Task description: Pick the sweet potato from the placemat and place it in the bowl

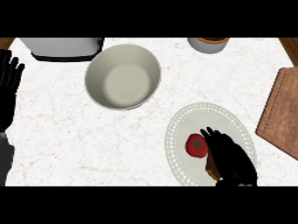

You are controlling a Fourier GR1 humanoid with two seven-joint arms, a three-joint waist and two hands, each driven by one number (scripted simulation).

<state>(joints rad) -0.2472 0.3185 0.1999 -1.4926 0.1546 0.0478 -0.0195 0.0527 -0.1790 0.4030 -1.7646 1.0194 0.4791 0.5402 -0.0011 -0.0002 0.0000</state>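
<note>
Lying under right hand (pixel 230 158), sweet potato (pixel 210 168) (mostly hidden)

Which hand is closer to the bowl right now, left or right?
Left, narrowly. The left hand rests open at the counter's left edge, level with the bowl but apart from it. The right hand is below and to the bowl's right, over the placemat.

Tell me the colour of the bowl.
The bowl is a pale cream, off-white inside and out, seen in the head view.
</note>
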